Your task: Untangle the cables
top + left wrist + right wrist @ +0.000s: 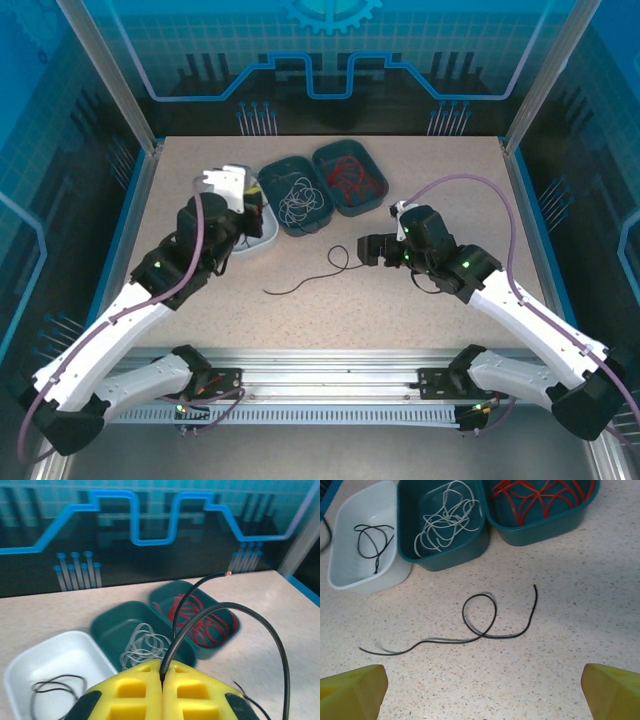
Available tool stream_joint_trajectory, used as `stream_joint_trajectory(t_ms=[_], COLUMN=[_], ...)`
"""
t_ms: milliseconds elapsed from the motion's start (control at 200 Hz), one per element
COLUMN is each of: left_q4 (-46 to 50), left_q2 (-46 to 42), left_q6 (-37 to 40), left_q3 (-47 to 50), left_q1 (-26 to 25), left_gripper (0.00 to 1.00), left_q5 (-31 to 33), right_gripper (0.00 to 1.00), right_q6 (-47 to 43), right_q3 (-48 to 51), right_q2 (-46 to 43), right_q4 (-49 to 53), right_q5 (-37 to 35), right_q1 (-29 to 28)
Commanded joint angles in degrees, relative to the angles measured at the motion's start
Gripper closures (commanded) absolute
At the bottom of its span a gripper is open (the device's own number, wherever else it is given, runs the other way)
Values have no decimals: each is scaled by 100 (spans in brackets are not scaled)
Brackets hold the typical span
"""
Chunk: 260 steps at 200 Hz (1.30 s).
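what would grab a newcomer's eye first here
A loose black cable curls in a loop on the table in the middle. Behind it stand three trays: a white tray, a teal tray of whitish wires, another teal tray of red wires. The left fingers, bright yellow, pinch another black cable above the white tray.
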<state>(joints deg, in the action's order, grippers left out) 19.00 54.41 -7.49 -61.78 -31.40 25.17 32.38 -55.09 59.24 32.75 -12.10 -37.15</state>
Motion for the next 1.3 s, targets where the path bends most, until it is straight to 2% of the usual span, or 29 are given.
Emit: stream_joint_trajectory(t_ms=[0, 180, 340, 755, 1031, 1296], left_q4=[90, -195, -402, -775, -1102, -1148], left_q2=[6, 319, 699, 1459, 2069, 2749], left_q6=[-69, -61, -175, -751, -850, -758], left_q3=[-111, 12, 156, 625, 643, 445], left_q1=[442, 962, 1398, 2105, 2396, 2428], left_gripper=[98, 97, 97, 97, 98, 97], left_q5=[218, 550, 427, 104, -226, -483], right_gripper=[0, 0, 0, 0, 0, 0], right_q6=[119, 111, 102, 102, 102, 104], right_q3=[-22, -21, -20, -23, -29, -34], right_q2=[-97, -60, -81, -54, -54, -80], right_q4=[211, 254, 249, 274, 259, 293], right_q5=[-297, -225, -214, -224, -221, -229], right_q1=[50, 50, 51, 45, 47, 56])
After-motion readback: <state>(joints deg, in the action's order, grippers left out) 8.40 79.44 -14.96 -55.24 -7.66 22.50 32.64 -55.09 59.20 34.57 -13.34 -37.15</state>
